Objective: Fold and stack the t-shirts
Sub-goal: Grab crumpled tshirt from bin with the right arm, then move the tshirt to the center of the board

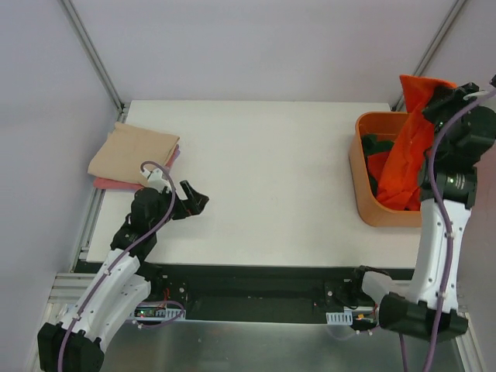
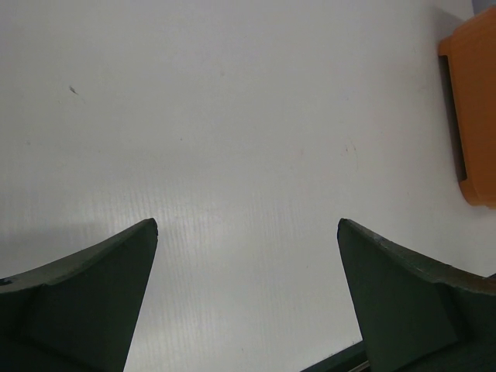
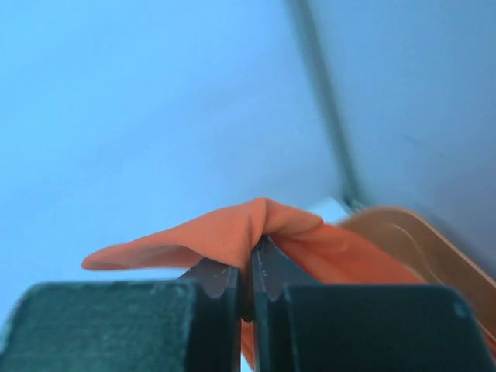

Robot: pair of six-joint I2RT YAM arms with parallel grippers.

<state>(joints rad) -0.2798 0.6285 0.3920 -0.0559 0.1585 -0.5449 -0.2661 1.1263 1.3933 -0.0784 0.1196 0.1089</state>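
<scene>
My right gripper (image 1: 435,94) is raised above the orange bin (image 1: 366,194) and shut on a fold of the bright orange t-shirt (image 1: 409,151), which hangs from it down into the bin. In the right wrist view the orange t-shirt (image 3: 232,229) is pinched between the closed jaws of the right gripper (image 3: 252,252). A dark green t-shirt (image 1: 373,144) lies in the bin. At the table's left edge a folded beige t-shirt (image 1: 133,150) rests on a pink one (image 1: 108,184). My left gripper (image 1: 197,203) (image 2: 248,225) hovers open over bare table.
The white table (image 1: 263,178) lies between the folded stack and the bin. The bin's corner (image 2: 474,116) shows at the right of the left wrist view. Grey walls and metal frame posts (image 1: 93,54) enclose the table.
</scene>
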